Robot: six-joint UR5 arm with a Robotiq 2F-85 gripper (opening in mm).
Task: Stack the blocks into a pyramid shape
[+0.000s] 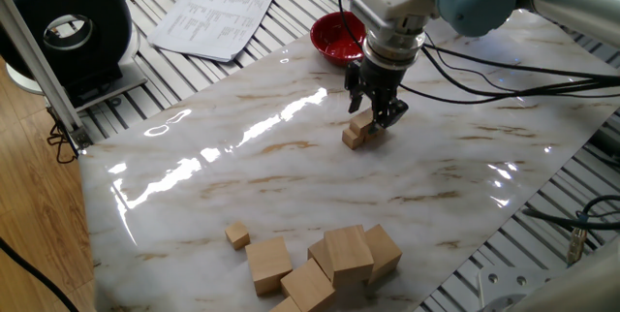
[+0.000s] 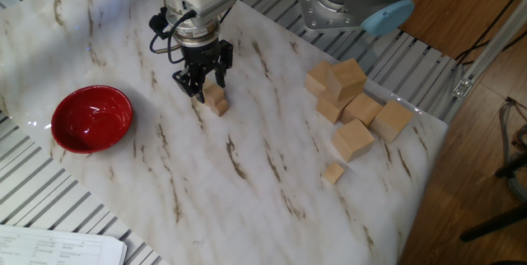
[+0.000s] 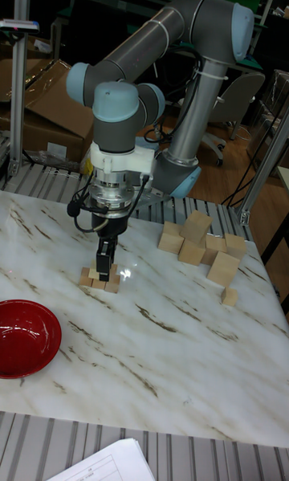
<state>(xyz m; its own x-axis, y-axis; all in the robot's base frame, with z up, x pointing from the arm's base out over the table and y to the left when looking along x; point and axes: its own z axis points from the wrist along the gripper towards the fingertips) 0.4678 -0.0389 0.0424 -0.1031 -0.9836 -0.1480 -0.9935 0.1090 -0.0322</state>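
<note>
A small pile of tan blocks (image 1: pixel 358 134) sits mid-table, a short bottom row (image 3: pixel 98 281) with one block on top (image 2: pixel 214 93). My gripper (image 1: pixel 376 111) hangs just above that pile, pointing straight down. Its fingers stand apart on either side of the top block, so it is open and holds nothing. From the other side the gripper (image 2: pixel 202 82) hides part of the pile. In the tall view the gripper (image 3: pixel 104 261) shows edge-on, right over the row. One more small block (image 1: pixel 237 234) lies alone near the big cubes, also visible as a lone block (image 2: pixel 333 172).
A heap of much larger wooden cubes (image 1: pixel 325 259) lies near the table's edge, the same heap (image 2: pixel 354 104) being to the left of my gripper. A red bowl (image 1: pixel 336 38) sits beyond the pile. Papers (image 1: pixel 215 14) and a black round device (image 1: pixel 68 26) lie off the marble top.
</note>
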